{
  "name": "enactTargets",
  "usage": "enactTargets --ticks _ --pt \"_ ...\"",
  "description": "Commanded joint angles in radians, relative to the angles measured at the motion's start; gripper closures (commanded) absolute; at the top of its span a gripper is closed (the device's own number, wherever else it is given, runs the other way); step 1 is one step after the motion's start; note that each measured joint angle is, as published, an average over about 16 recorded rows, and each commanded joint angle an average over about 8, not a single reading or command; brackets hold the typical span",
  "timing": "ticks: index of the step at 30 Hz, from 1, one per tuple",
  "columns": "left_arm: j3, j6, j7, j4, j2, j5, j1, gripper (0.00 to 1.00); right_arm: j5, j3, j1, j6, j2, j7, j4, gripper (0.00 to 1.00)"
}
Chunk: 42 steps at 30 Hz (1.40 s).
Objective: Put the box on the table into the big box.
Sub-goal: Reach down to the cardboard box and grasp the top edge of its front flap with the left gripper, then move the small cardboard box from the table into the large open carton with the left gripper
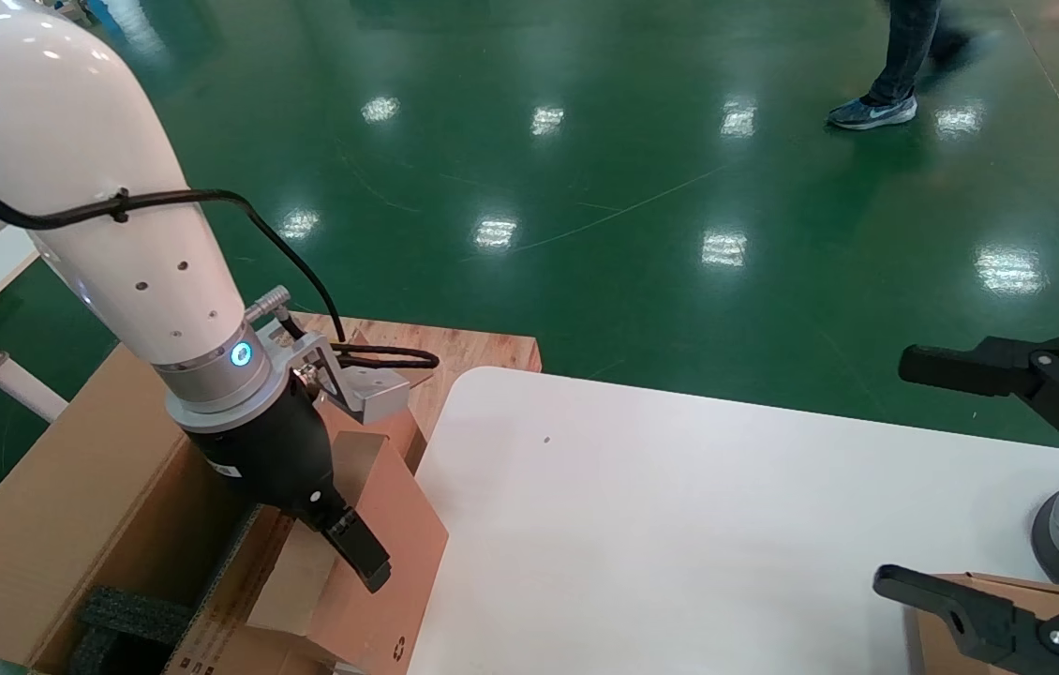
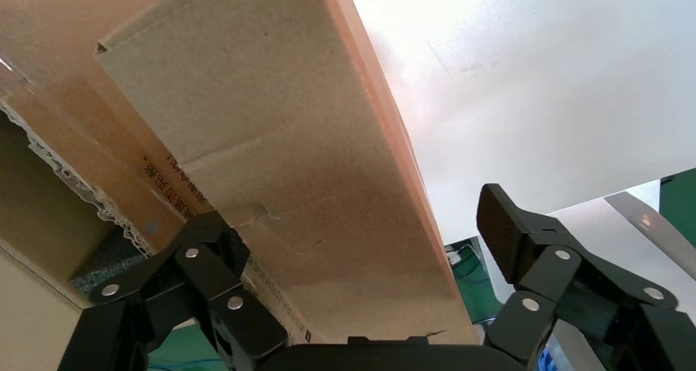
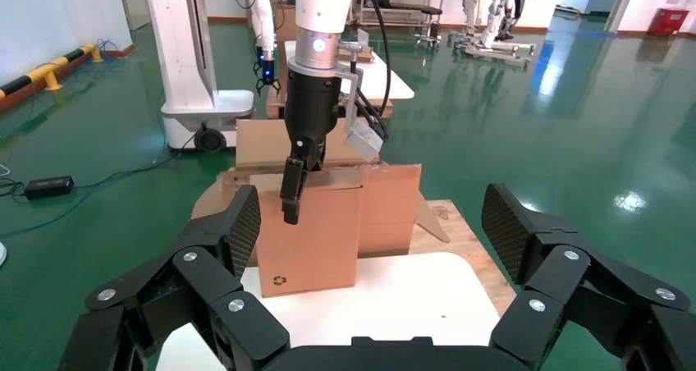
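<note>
The box [image 1: 389, 553], a plain brown carton with a small recycling mark, stands on end at the left edge of the white table [image 1: 679, 525], right against the big box [image 1: 52, 506]. My left gripper [image 1: 342, 562] is open and straddles the box's top. One finger [image 1: 363, 555] hangs down its table-side face, and the other is hidden behind it. In the left wrist view the box [image 2: 295, 166] lies between the wide-spread fingers, with a gap before the table-side pad [image 2: 507, 222]. My right gripper [image 1: 895, 469] hovers open over the table's right end, holding nothing.
Black foam [image 1: 131, 614] lies inside the big box, whose printed flap [image 2: 168, 178] runs beside the box. A wooden pallet [image 1: 464, 345] sits behind the table corner. A small tan carton [image 1: 989, 600] rests under the right gripper. A person [image 1: 895, 75] walks on the green floor.
</note>
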Motion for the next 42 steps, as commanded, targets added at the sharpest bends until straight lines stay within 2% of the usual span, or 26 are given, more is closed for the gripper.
enactTargets --ticks 1,7,15,34,42 --pt "0.000 0.000 0.000 0.001 0.000 -0.001 0.001 1.00 0.000 0.000 0.000 0.000 0.000 0.000 0.000 1.00" --pt "0.000 0.000 0.000 0.001 0.000 -0.001 0.001 1.00 0.000 0.000 0.000 0.000 0.000 0.000 0.000 1.00" --pt "0.000 0.000 0.000 0.000 0.000 0.000 0.001 1.00 0.000 0.000 0.000 0.000 0.000 0.000 0.000 0.00" --pt "-0.008 -0.005 0.010 0.000 -0.002 0.014 -0.010 1.00 0.000 0.000 0.000 0.000 0.000 0.000 0.000 0.00" --pt "-0.054 -0.018 0.048 -0.005 -0.017 0.063 -0.058 1.00 0.000 0.000 0.000 0.000 0.000 0.000 0.000 0.00"
